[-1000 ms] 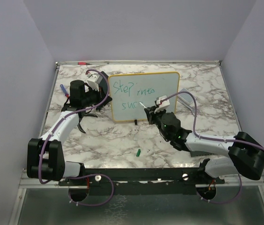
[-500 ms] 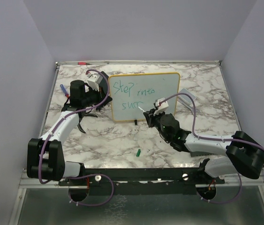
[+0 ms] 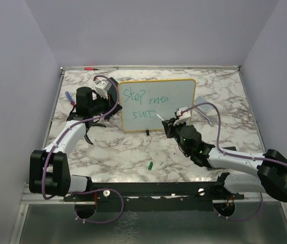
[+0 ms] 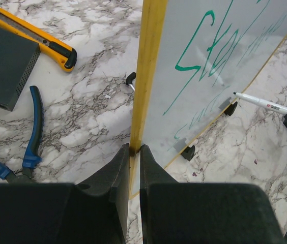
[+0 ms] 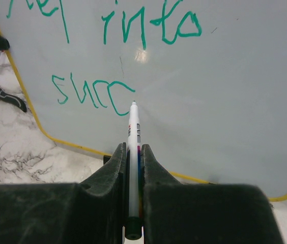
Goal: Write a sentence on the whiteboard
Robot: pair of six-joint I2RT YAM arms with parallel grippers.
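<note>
The whiteboard (image 3: 156, 104) with a yellow-orange frame stands upright on the marble table. Green writing on it, the sentence (image 5: 133, 61), reads "Step into" with "succ" below. My left gripper (image 4: 134, 150) is shut on the board's left frame edge (image 4: 146, 76). My right gripper (image 5: 133, 150) is shut on a white marker (image 5: 133, 152) whose tip is just off the board near the last green "c". The marker also shows in the left wrist view (image 4: 263, 103) and in the top view (image 3: 162, 118).
A green marker cap (image 3: 150, 165) lies on the table in front of the board. A yellow utility knife (image 4: 36, 38), a dark box (image 4: 3, 63) and blue-handled pliers (image 4: 31, 132) lie left of the board. A red marker (image 3: 88, 68) lies at the back edge.
My right gripper moved the marker to the right along the second line. The writing grew from "sur" to "succ". The left arm and board stayed put.
</note>
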